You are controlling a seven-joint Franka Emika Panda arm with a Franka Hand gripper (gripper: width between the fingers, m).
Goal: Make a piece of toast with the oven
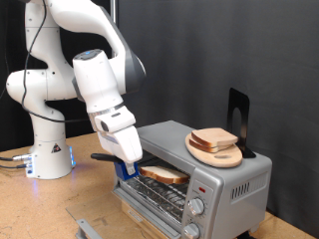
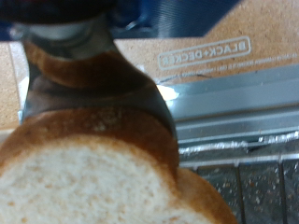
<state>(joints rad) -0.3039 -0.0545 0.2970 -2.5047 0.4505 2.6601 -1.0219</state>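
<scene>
Wooden tabletop; oven door lettering reads "BLACK+DECKER", toast inside.

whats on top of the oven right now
On the oven roof sits a round wooden plate carrying two stacked bread slices. The roof under the plate is covered. The piece of toast is lower, at the open front by the gripper.
</scene>
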